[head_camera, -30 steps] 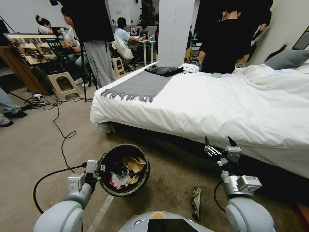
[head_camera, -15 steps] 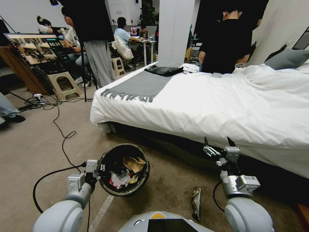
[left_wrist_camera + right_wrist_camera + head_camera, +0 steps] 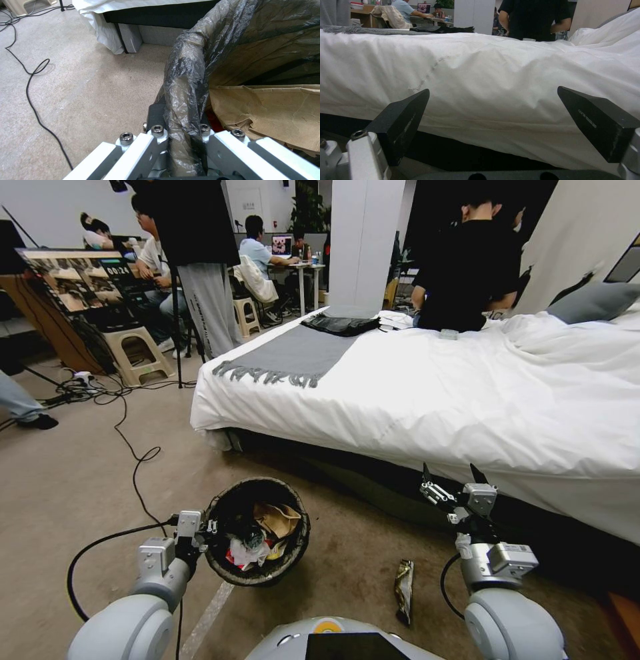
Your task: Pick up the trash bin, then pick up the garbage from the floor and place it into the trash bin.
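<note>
The wrapper [image 3: 404, 590] lies on the floor lengthwise toward the bed, below and just inboard of the right gripper [image 3: 452, 474], whose fingers stand apart and empty, while the left gripper [image 3: 203, 527] is clamped on the rim of the trash bin [image 3: 293, 563].

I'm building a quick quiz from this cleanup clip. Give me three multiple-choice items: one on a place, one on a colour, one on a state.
1. Where does the leftover wrapper lie?
A. on the bed
B. on the floor near the right arm
C. in the bin

2. What colour is the bed cover?
A. white
B. blue
C. red

3. How is the left pincer?
A. open in the air
B. shut on the trash bin rim
C. holding a bottle

Answers: 1 B, it lies on the floor beside the bin. 2 A, the sheet is white. 3 B, its fingers clamp the bagged rim; the right pincer is open.
</note>
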Tool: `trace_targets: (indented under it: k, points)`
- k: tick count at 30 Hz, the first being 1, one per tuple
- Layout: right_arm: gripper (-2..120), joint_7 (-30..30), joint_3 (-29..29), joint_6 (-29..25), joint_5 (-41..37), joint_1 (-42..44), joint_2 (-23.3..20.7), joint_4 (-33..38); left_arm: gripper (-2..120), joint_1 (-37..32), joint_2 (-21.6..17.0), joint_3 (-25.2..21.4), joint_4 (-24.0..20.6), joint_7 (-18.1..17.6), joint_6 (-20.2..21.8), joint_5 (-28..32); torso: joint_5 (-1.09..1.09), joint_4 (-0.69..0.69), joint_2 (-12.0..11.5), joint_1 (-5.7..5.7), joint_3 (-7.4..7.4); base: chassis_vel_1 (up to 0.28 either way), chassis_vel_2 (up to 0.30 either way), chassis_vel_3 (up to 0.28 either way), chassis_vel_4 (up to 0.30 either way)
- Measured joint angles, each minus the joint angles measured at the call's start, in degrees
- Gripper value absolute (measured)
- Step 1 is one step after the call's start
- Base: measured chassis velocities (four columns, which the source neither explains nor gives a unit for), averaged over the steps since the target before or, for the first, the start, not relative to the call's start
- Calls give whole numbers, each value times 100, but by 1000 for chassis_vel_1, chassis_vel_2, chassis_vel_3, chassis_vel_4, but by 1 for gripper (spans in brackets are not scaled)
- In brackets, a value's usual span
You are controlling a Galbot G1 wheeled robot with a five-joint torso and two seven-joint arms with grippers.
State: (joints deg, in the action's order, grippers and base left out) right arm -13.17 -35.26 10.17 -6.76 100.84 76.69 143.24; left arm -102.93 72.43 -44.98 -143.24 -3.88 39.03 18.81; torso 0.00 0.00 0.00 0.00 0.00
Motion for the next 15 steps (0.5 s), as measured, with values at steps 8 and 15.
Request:
trace_targets:
  k: [8,15]
  points:
    - [100,-1,20,3,4,-13,1,0,1,1,-5,-2,0,1,0,4,0,0,0,0,0,72,-71,-65,69]
    - [100,-9,35,4,5,-26,1,0,1,-2,-1,-2,0,2,0,5,0,0,0,-1,0,85,-99,-101,94]
